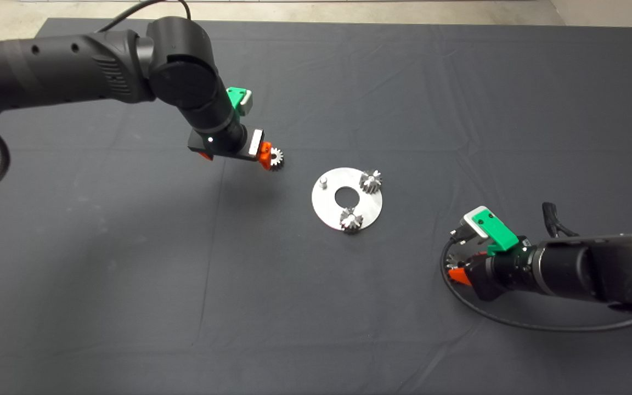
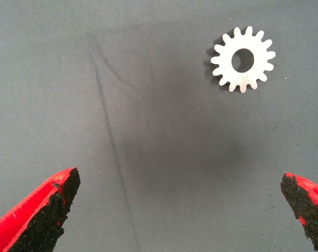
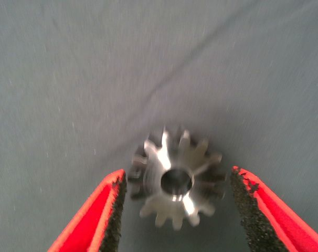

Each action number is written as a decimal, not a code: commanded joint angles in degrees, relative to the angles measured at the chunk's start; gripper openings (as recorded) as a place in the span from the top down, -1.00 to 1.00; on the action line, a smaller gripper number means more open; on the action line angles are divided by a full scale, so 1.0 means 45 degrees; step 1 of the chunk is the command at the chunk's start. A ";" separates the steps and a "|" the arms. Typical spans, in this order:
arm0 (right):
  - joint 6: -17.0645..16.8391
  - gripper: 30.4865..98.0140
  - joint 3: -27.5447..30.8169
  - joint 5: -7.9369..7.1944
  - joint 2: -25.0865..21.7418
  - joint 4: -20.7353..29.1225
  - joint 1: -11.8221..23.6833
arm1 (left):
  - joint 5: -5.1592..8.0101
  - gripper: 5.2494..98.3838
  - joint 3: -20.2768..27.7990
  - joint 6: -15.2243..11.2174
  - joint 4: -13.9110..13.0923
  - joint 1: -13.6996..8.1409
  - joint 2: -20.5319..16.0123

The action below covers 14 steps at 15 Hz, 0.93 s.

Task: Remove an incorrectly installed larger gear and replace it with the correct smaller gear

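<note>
The smaller gear (image 1: 276, 157) lies flat on the mat, bright face up, just right of my left gripper (image 1: 233, 158). In the left wrist view the smaller gear (image 2: 243, 59) lies beyond the wide-open, empty left gripper (image 2: 180, 210). The larger gear (image 3: 167, 157), with flared teeth, lies on the mat between the fingers of my right gripper (image 3: 177, 174), which is open with a small gap on each side. In the head view the right gripper (image 1: 456, 270) is at the lower right and partly hides that gear.
A round metal plate (image 1: 329, 211) with a centre hole lies mid-mat. It carries two small gears (image 1: 371, 181) (image 1: 351, 219) and one bare peg (image 1: 323, 182). A black cable (image 1: 513, 323) loops on the mat by the right arm.
</note>
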 commanded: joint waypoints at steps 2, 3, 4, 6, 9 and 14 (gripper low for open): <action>-0.0074 0.33 0.0163 -0.0019 -0.0356 -0.0233 0.0326 | 0.0030 -1.00 0.0126 -0.0046 0.0094 -0.0285 0.0076; -0.0055 0.22 0.0183 -0.0058 -0.0525 -0.0127 0.0475 | 0.0037 -1.00 0.0126 -0.0065 0.0094 -0.0305 0.0167; 0.0023 0.18 0.0301 -0.0116 -0.0944 0.0411 0.1356 | 0.0050 -1.00 0.0126 -0.0085 0.0094 -0.0305 0.0244; 0.0101 0.11 0.0733 -0.0038 -0.1962 0.2934 0.3084 | 0.0069 -1.00 0.0223 -0.0167 -0.0145 -0.0305 0.0216; 0.0160 0.03 0.1587 -0.0019 -0.3011 0.5855 0.5142 | 0.0068 -1.00 0.0204 -0.0454 -0.0374 -0.0325 0.0291; 0.0316 -0.26 0.2253 -0.0038 -0.3466 0.9978 0.5620 | -0.0009 -1.00 0.0672 -0.0935 -0.0394 -0.0325 0.0668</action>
